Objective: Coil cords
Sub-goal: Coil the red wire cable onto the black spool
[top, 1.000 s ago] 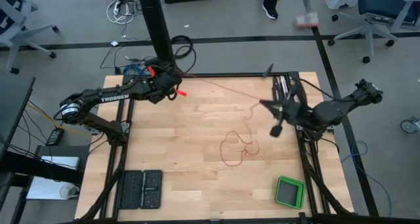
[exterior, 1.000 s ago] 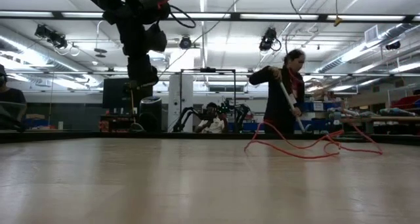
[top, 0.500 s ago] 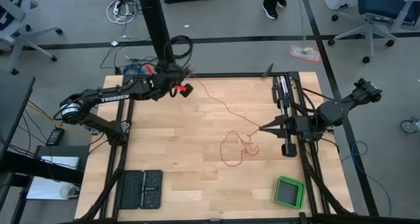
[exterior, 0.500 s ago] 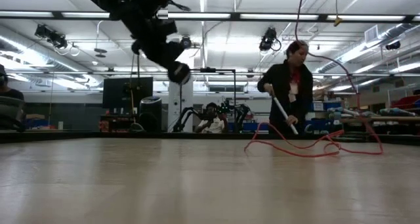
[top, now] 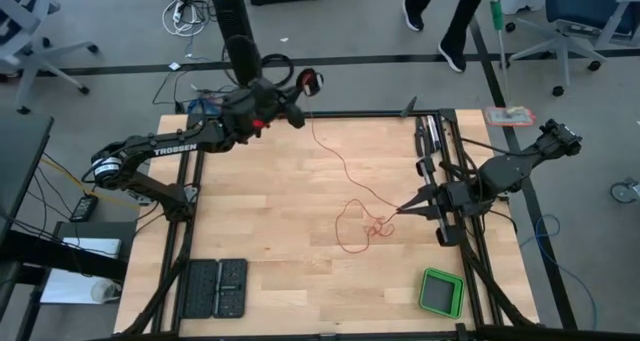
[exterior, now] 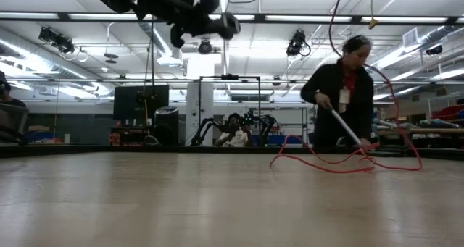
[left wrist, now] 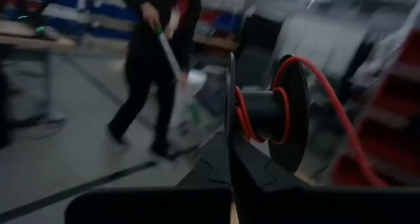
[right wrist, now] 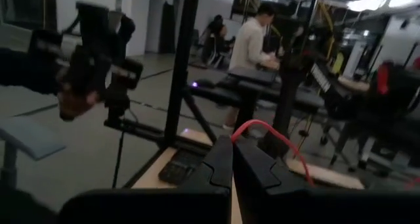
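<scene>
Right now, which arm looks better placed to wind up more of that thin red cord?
Left, probably: its gripper holds the spool with red cord already wrapped around it. The right gripper only pinches the cord near the loose pile.

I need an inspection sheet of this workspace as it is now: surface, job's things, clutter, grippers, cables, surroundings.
Surface: light wooden table top, bare in most places.
Job's things: thin red-orange cord, loose loops mid-table, running up to a small dark spool.
Clutter: green square box; black flat pads.
Grippers: left gripper shut on the spool, at the far edge; right gripper shut on the cord beside the loops.
Cables: black robot cables behind the table.
Surroundings: person with a mop; office chair.
</scene>
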Motion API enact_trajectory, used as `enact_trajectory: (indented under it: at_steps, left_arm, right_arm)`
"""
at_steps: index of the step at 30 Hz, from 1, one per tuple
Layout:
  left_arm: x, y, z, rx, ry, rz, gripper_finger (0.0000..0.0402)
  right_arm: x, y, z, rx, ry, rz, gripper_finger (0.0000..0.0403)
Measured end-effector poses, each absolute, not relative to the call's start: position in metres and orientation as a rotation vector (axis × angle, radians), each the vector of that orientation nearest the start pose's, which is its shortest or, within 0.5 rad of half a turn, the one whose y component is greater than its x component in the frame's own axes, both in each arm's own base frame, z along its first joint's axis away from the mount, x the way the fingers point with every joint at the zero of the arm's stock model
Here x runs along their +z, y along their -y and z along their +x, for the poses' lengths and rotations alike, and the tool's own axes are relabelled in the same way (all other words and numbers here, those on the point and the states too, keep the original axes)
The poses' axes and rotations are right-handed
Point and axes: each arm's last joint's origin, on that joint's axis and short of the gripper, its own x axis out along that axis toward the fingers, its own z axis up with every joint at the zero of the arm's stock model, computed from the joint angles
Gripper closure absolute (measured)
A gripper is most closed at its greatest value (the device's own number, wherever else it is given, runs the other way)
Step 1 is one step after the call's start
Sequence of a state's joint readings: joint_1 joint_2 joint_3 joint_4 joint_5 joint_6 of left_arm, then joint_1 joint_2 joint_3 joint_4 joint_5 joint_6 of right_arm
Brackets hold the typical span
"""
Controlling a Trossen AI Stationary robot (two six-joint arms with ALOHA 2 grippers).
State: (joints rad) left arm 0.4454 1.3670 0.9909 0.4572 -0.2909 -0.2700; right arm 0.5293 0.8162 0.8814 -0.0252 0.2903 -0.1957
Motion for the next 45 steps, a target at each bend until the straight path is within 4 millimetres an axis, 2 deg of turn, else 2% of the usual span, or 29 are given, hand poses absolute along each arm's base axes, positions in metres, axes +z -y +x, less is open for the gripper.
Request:
enact_trajectory:
  at_steps: [5, 10, 16, 21, 26, 29, 34, 39, 45]
  left_arm:
    - [0.348, -0.138, 0.279, 0.554, 0.310, -0.304, 0.0398]
    - [0.351, -0.133, 0.281, 0.352, 0.312, -0.327, 0.0398]
    - [0.349, -0.127, 0.283, 0.158, 0.247, -0.279, 0.0398]
    - [0.344, -0.123, 0.284, 0.008, 0.157, -0.184, 0.0398]
    - [0.327, -0.123, 0.285, 0.022, -0.005, -0.111, 0.0398]
    - [0.314, -0.124, 0.284, 0.091, -0.138, -0.072, 0.0398]
    - [0.291, -0.127, 0.278, 0.225, -0.395, 0.008, 0.0398]
    - [0.273, -0.126, 0.268, 0.309, -0.626, 0.039, 0.0398]
    - [0.270, -0.126, 0.266, 0.336, -0.670, 0.044, 0.0398]
  right_arm:
    - [0.369, -0.080, 0.156, 0.219, -0.014, -0.155, 0.0399]
    - [0.360, -0.074, 0.157, 0.087, -0.104, -0.131, 0.0399]
    - [0.346, -0.059, 0.154, -0.332, -0.222, -0.114, 0.0401]
    - [0.338, -0.046, 0.148, -0.670, -0.253, -0.164, 0.0400]
    - [0.337, -0.041, 0.145, -0.763, -0.255, -0.194, 0.0401]
    - [0.339, -0.037, 0.142, -0.800, -0.243, -0.192, 0.0401]
    - [0.344, -0.029, 0.132, -0.963, -0.216, -0.244, 0.0401]
    - [0.347, -0.022, 0.127, -1.153, -0.251, -0.375, 0.0402]
    - [0.347, -0.017, 0.132, -1.139, -0.302, -0.413, 0.0402]
